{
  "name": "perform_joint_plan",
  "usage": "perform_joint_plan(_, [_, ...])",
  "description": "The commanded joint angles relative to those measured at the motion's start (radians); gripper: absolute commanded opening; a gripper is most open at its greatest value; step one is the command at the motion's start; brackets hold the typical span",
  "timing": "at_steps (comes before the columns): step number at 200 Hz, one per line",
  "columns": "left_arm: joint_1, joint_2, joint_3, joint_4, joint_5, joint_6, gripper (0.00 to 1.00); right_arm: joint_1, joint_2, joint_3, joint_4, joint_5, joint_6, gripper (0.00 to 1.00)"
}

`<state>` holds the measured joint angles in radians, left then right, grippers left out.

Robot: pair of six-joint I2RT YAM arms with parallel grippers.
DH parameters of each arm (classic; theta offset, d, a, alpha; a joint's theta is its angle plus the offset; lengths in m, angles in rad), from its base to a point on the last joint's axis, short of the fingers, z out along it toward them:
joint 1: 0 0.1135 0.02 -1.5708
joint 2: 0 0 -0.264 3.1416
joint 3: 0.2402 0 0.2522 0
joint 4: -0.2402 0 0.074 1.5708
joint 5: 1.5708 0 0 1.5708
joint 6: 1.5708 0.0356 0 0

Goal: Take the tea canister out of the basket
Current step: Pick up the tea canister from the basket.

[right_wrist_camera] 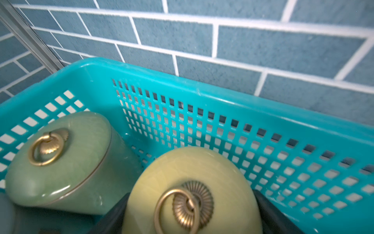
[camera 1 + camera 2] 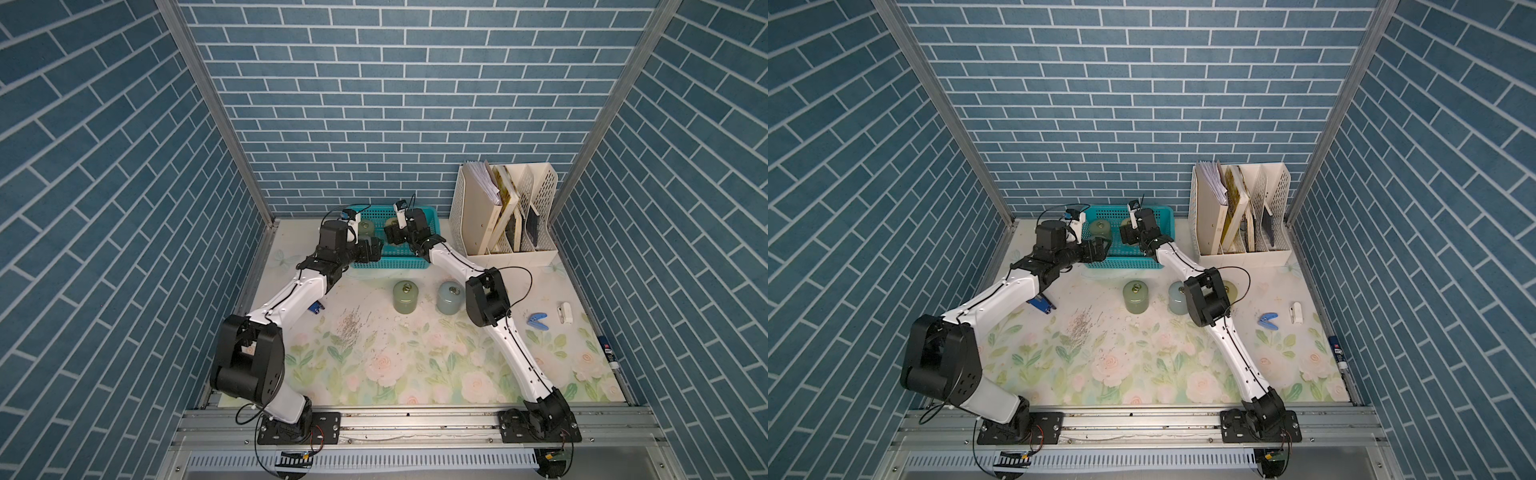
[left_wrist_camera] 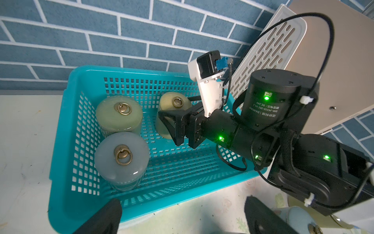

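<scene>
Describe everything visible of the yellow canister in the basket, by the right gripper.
The yellow canister is a pale yellow-green jar, glossy, ceramic-looking, finely crackled, its domed lid on, topped by a brass shell knob with a ring. It sits inside the teal basket near its back wall, apart from the green canister. The right gripper is closed against its two sides.

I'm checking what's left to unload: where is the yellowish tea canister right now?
In the left wrist view, the yellowish canister stands inside the teal basket, in its right half, in the right gripper, apart from the green canister.
</scene>
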<state>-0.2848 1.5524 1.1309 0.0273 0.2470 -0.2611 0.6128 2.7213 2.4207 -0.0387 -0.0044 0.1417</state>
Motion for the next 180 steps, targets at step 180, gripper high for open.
perform_joint_plan(180, [-0.005, -0.083, -0.026, -0.001, -0.003, 0.0, 1.0, 0.034, -0.085, -0.04, -0.195, 0.081, -0.036, 0.94])
